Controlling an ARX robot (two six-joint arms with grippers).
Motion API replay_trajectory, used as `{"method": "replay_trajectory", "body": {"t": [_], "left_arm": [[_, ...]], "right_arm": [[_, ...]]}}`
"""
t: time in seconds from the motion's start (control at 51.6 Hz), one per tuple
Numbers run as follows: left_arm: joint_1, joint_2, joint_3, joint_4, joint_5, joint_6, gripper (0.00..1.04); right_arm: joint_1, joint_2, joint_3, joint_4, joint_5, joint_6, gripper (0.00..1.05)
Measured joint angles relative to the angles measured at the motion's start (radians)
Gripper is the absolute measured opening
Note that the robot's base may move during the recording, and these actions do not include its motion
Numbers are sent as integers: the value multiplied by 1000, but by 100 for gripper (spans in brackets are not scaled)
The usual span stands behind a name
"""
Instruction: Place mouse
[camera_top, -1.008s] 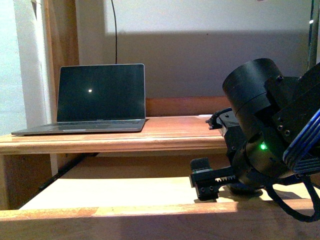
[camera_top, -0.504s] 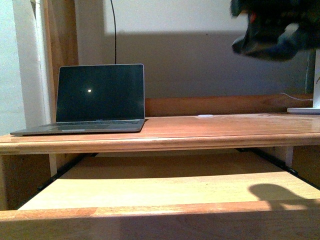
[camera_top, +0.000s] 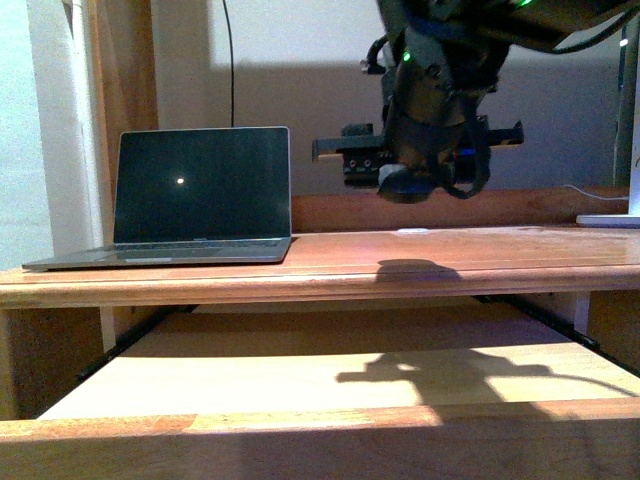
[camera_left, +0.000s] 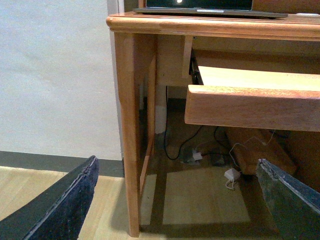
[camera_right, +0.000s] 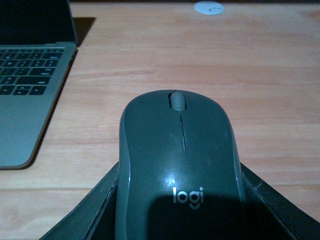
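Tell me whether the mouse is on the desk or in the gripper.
In the right gripper: the mouse sits between its fingers, and the front view shows it raised above the desk.

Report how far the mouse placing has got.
Done: the mouse is gripped in the right fingers. In hand: it hangs above the desk top, beside the laptop. Left: lower it onto the wood and let go.
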Motion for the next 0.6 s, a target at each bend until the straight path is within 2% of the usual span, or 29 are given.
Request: {"method": "replay_trajectory", "body": {"t": [0.349, 0.562, 0.601], "left_arm": [[0, 0, 0, 0, 0, 0, 97], [0, 0, 0, 0, 0, 0, 97], [0, 0, 0, 0, 0, 0, 97]], "right_arm": [[31, 351, 383, -90, 190, 3, 55], [39, 471, 567, -153, 199, 4, 55], [41, 475, 565, -143, 193, 3, 63]]}}
